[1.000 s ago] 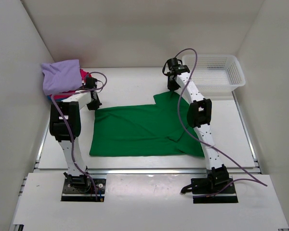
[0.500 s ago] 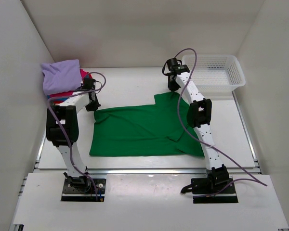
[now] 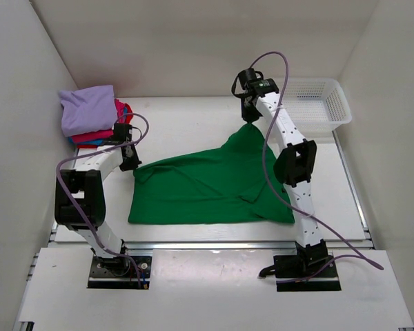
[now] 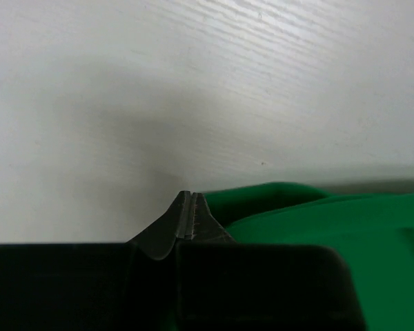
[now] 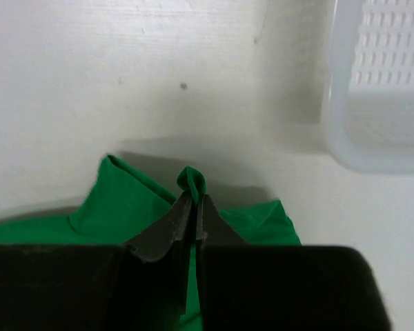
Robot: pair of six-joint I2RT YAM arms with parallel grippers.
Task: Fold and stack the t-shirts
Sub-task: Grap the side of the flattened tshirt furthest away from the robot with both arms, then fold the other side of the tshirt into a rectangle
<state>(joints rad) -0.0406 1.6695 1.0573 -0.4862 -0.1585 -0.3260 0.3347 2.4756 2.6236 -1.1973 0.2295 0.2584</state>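
In the upper left of the overhead view, a stack of folded t-shirts sat against the wall, a lavender one on top. Just right of it and lower, the left gripper had its jaws pressed together at the left corner of the green t-shirt. Its wrist view showed green cloth against the fingers, but not whether any was caught. The shirt lay spread across the middle of the table, its upper edge rising to a peak. There the right gripper pinched a small fold, a nub of green poking above the closed tips. A white mesh basket stood at upper right.
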